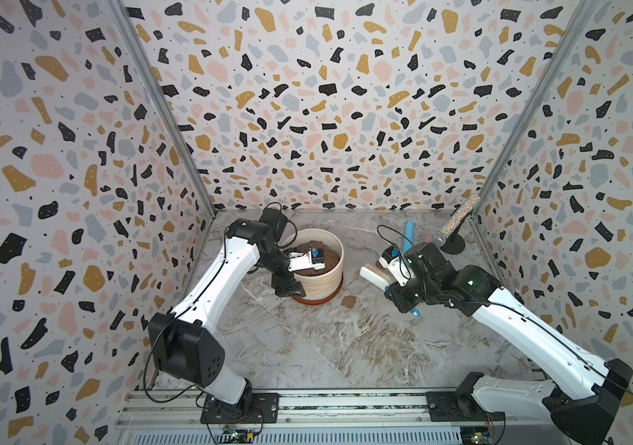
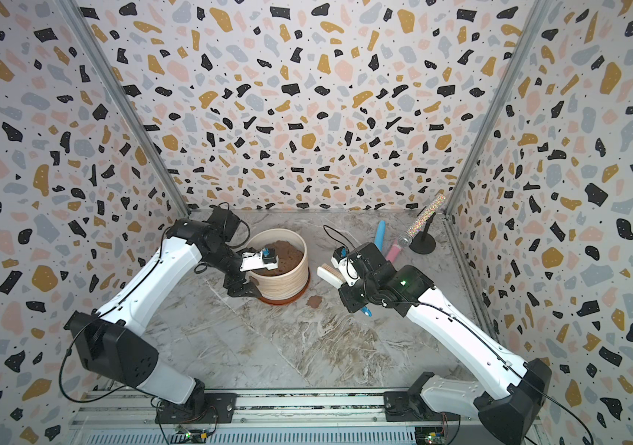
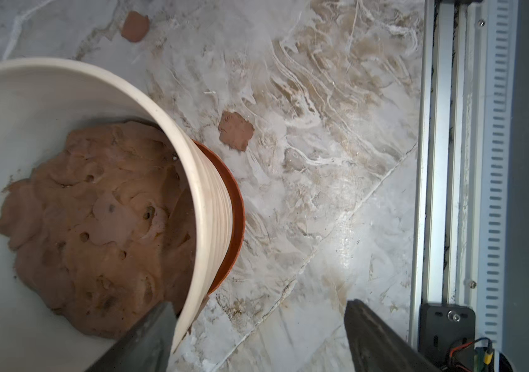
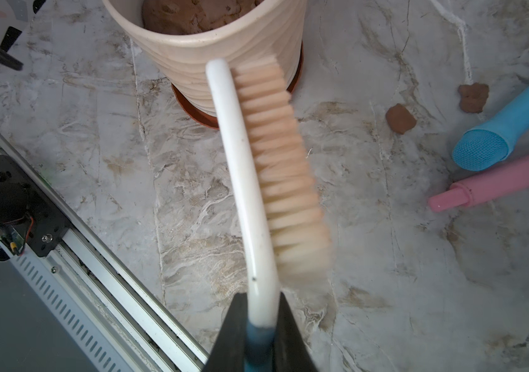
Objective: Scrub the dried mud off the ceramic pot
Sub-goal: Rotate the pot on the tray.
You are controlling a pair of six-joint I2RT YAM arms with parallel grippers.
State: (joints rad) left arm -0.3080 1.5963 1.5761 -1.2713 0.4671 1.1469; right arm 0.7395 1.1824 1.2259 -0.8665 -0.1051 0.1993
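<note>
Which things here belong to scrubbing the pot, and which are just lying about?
Job in hand: ceramic pot; dried mud flakes on the table; scrub brush, clamped in the right gripper.
Lying about: blue mesh-headed stick; pink stick; glittery microphone.

Odds and ends on my bench

At the back right of my marble tabletop point(image 1: 326, 339) a blue tool point(image 4: 514, 119) with a mesh-textured head lies flat. A pink tool point(image 4: 498, 180) lies just beside it, and their near ends almost meet. In the far right corner a glitter-covered microphone point(image 1: 457, 219) sits tilted on a black round-based stand point(image 1: 452, 243), with its silver head low and close to the pink tool. Terrazzo-patterned walls point(image 1: 326, 96) close me in on three sides. A slotted aluminium rail point(image 1: 345, 404) runs along the front edge.
</note>
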